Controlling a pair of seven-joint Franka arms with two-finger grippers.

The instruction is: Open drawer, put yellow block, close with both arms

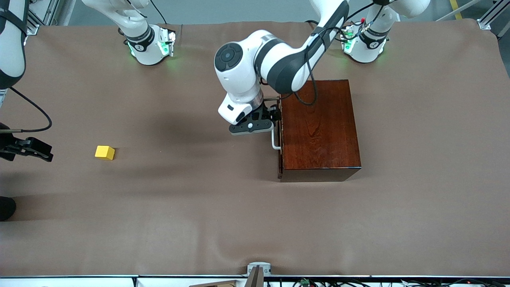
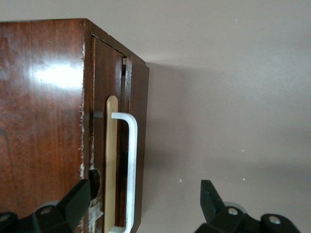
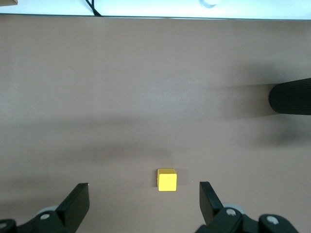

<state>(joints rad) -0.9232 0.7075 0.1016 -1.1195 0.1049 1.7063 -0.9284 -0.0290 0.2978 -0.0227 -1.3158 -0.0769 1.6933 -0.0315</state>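
Above drawer [image 1: 280, 131] handle [image 2: 130, 165]: left pincer [image 2: 146, 204]

Left claw [image 2: 146, 206] open, above white handle [image 2: 130, 165] of drawer [image 2: 138, 145].

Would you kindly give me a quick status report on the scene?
Left gripper open, above drawer handle; drawer closed. Right gripper open, above table near yellow block. Nothing in the way.
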